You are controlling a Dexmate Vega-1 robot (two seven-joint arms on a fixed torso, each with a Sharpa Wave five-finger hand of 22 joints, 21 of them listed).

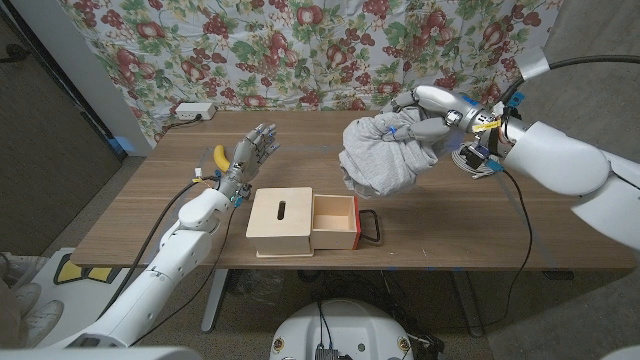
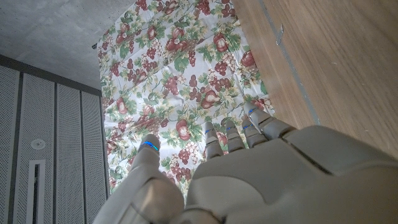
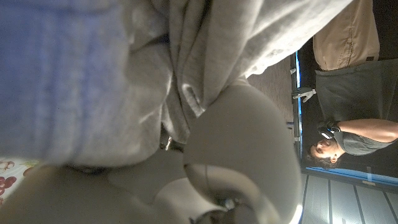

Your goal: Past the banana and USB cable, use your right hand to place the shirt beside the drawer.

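While the grey shirt (image 1: 385,158) is bunched in the right robot hand (image 1: 432,112), it is carried clear of the table (image 1: 450,230), its lower folds hanging just above the open drawer (image 1: 335,222) and the black handle (image 1: 369,226). The fingers are seen curled into the cloth from the right, so the bundle is gripped at its side and left to droop; in the right wrist view the fabric (image 3: 124,74) is pressed close against the palm. Such a hold is judged to keep the cloth gathered for a clean drop. A clear stretch of table lies to the right of the drawer, and the shirt is probably meant to be lowered there; a slight shift outward seems needed first, or the folds could fall into the drawer.

The drawer is pulled out of a pale wooden box (image 1: 282,222) with a slot in its top. Further left, the left robot hand (image 1: 250,158) is held upright with fingers spread and nothing in it, kept well apart from the box. Just beside it a banana (image 1: 220,156) lies on the table. A white box (image 1: 193,111) with a cord sits at the far left edge, before the floral cloth (image 1: 300,50). No USB cable can be made out with certainty.
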